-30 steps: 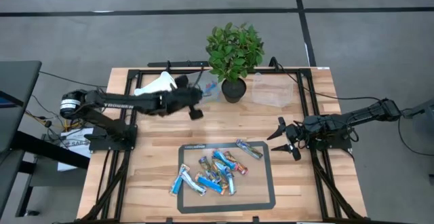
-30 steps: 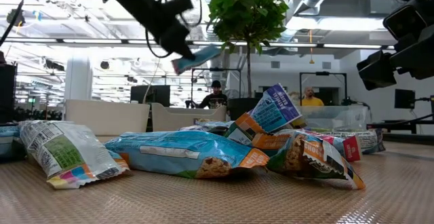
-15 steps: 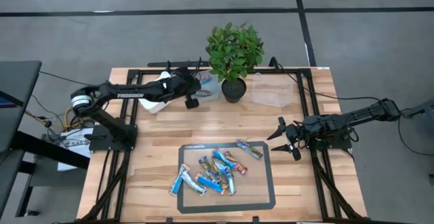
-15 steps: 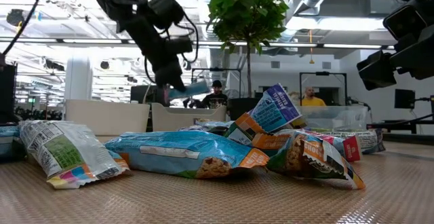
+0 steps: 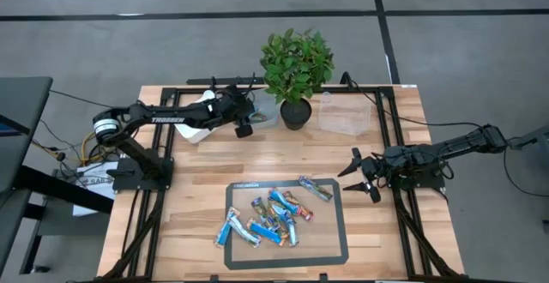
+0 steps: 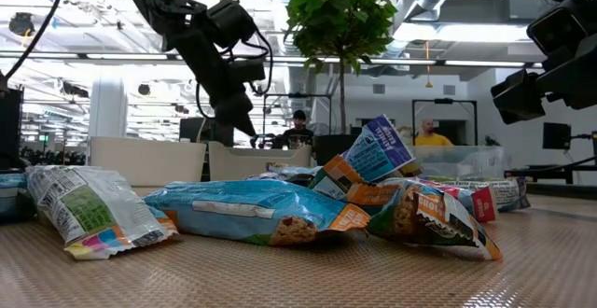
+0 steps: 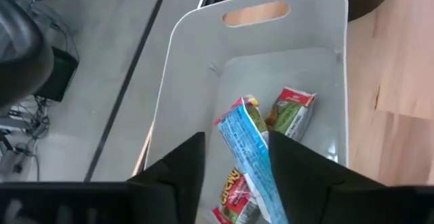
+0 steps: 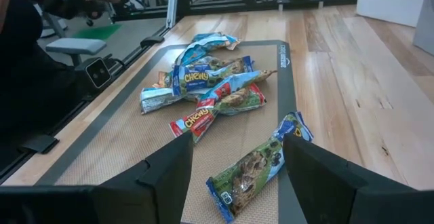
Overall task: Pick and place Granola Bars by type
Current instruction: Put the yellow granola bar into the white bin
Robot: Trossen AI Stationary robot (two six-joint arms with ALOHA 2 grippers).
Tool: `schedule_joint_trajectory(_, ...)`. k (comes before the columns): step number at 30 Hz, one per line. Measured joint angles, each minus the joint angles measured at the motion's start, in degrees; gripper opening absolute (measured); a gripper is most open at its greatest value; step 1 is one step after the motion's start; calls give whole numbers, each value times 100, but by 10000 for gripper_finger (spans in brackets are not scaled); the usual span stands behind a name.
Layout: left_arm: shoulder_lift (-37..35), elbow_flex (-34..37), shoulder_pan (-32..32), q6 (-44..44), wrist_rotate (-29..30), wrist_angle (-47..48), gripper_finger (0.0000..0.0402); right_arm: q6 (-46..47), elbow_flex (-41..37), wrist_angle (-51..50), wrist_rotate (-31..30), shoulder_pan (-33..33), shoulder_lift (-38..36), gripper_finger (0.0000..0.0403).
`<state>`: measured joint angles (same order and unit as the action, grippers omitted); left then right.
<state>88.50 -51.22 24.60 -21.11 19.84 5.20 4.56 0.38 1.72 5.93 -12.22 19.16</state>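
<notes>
Several granola bars [image 5: 270, 214] in blue and orange-tan wrappers lie heaped on a dark mat [image 5: 334, 242] near the table's front, and show close up in the low view [image 6: 270, 210]. My left gripper [image 5: 246, 122] hangs open over a translucent tub [image 7: 196, 68] beside the plant pot. Below the gap between its fingers [image 7: 237, 139], a blue bar [image 7: 247, 142] lies in the tub with two other bars [image 7: 291, 112]. My right gripper [image 5: 358, 173] waits open at the mat's right side, pointing at the heap [image 8: 237, 149].
A potted plant [image 5: 296, 64] stands at the far edge between the left tub [image 5: 264, 111] and a second clear tub [image 5: 345, 116]. Something white [image 5: 196, 111] lies left of the left tub. Bare wood lies between the mat and the tubs.
My left gripper has carried a blue bar toward the table's far edge, over the left tub, and come lower. The bar showed at its fingertips half a second ago; it has left the fingers and now lies in the tub.
</notes>
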Motion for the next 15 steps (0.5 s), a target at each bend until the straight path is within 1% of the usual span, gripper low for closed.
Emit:
schedule_joint_trajectory(3,-123,0,-185,128,-108,22,177,0,0,0,0,1,0,221)
schedule_joint_trajectory(6,-362,0,-470,87,-521,4,182,0,0,0,0,1,0,221)
schedule_joint_trajectory(10,-572,0,-811,-469,-860,-13,182,-1,0,0,0,1,-2,221)
schedule_joint_trajectory(12,-585,0,-888,-730,-849,-41,183,0,0,0,0,0,-2,221)
schedule_joint_trajectory(15,-585,0,-843,-1050,-585,-245,183,-2,-1,0,0,1,0,221)
